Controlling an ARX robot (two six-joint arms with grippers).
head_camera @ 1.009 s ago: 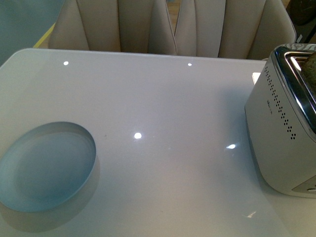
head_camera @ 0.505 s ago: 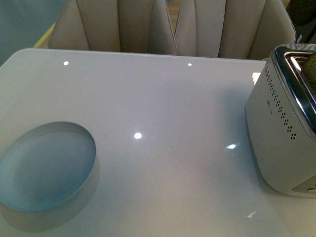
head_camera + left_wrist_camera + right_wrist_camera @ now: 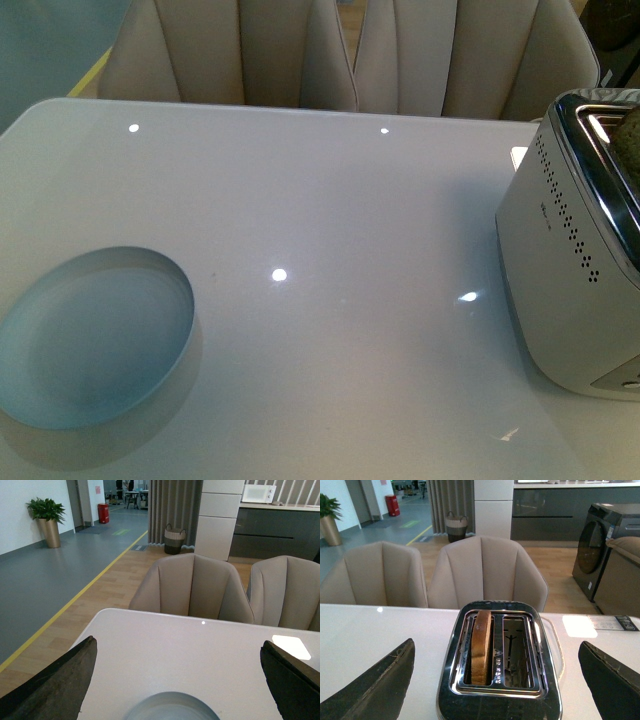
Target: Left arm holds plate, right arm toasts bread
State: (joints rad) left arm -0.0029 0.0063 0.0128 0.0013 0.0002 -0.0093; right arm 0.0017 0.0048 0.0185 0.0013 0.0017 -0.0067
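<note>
The pale blue-grey plate (image 3: 92,338) lies on the white table (image 3: 330,220) at the near left, empty; its far rim shows in the left wrist view (image 3: 171,706). My left gripper (image 3: 177,682) is open above and behind the plate, its black fingertips (image 3: 60,685) wide apart and touching nothing. The bread (image 3: 481,645) stands upright in one slot of the chrome toaster (image 3: 499,660); the other slot is empty. In the front view the toaster (image 3: 575,250) is at the right edge with the bread's top (image 3: 629,135) just showing. My right gripper (image 3: 495,682) is open over the toaster, holding nothing.
Beige chairs (image 3: 340,55) stand along the table's far edge. A white cord (image 3: 555,645) runs beside the toaster. A paper label (image 3: 615,623) lies on the table beyond the toaster.
</note>
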